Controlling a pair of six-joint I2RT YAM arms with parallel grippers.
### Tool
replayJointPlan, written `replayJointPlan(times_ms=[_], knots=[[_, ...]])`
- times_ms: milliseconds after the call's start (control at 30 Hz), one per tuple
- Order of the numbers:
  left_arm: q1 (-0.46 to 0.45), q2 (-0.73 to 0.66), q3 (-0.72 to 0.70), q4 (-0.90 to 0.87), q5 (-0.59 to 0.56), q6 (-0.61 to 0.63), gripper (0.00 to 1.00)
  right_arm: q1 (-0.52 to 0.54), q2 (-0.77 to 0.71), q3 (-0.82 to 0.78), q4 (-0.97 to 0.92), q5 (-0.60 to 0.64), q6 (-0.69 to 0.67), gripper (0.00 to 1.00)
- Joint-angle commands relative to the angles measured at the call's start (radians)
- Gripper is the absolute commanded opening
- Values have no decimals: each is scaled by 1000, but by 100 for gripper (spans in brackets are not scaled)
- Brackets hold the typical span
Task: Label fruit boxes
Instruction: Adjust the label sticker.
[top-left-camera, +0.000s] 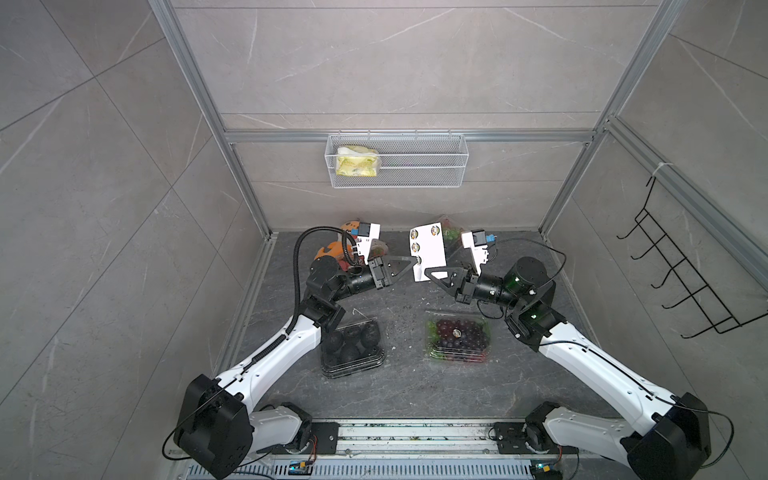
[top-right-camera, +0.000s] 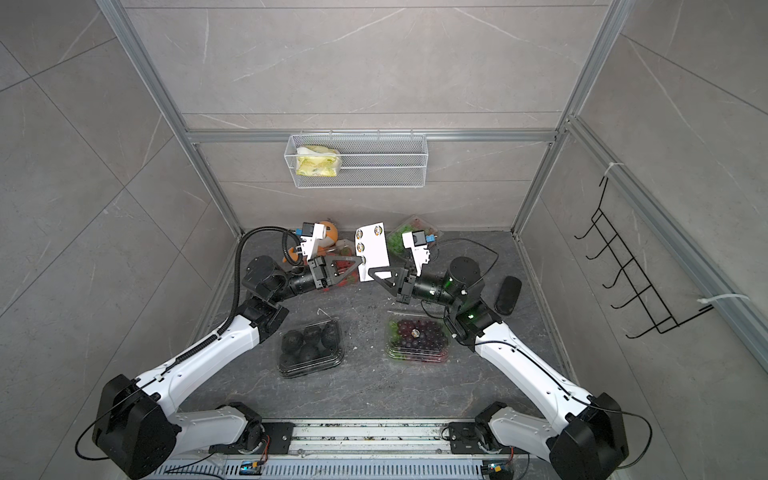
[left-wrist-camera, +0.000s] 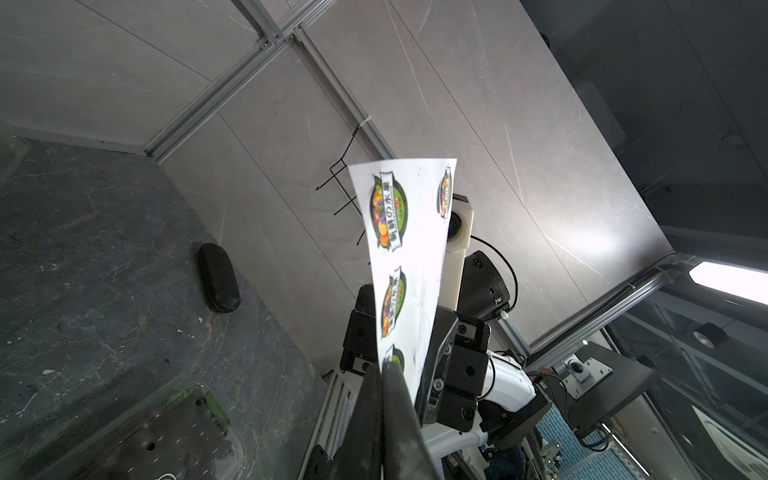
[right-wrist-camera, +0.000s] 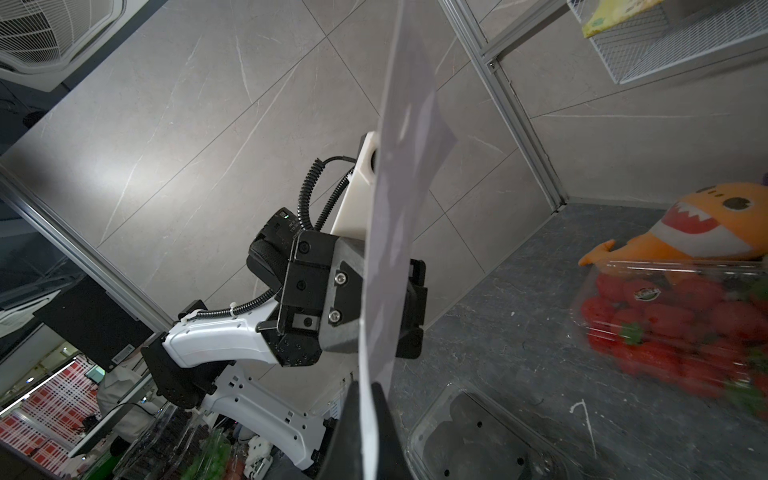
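A white sticker sheet (top-left-camera: 430, 249) (top-right-camera: 374, 249) stands upright in the air between my two grippers, its round labels facing the left wrist view (left-wrist-camera: 415, 232). My left gripper (top-left-camera: 415, 261) (left-wrist-camera: 382, 368) is shut on the sheet's edge beside a label. My right gripper (top-left-camera: 428, 272) (right-wrist-camera: 372, 384) is shut on the sheet's bottom edge. Below lie the dark-fruit box (top-left-camera: 351, 343) and the purple-grape box (top-left-camera: 457, 334), which has a round label on its lid. The strawberry box (right-wrist-camera: 673, 324) also bears a label. The green-grape box (top-right-camera: 401, 237) sits at the back.
An orange plush toy (right-wrist-camera: 698, 228) lies behind the strawberry box at the back left. A black case (top-right-camera: 508, 295) rests by the right wall. A wire basket (top-left-camera: 397, 160) with a yellow packet hangs on the back wall, and a black hook rack (top-left-camera: 681, 266) on the right wall.
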Motion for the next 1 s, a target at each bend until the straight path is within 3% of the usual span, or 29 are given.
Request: replayJointPlan(times_ms=[0,100,200,333,600,833,967], knots=[[-3,-9,37,65,36,-3,0,-2,11,-1,17,-16,12,21],[-3,-11,31,80,46,-7,0,-2,17,9,17,-16,17,36],[-3,-10,33,91,68,-9,0,-2,23,24,18,-18,19,37],[-3,-10,30,98,89,-10,0,-6,25,46,18,-30,20,32],[-3,-26,25,58,111,20,0,-34,37,62,55,-66,59,30],[-3,-24,33,58,118,19,0,-36,55,75,74,-88,79,18],[-2,-20,33,66,126,16,0,-36,60,73,83,-93,87,18]])
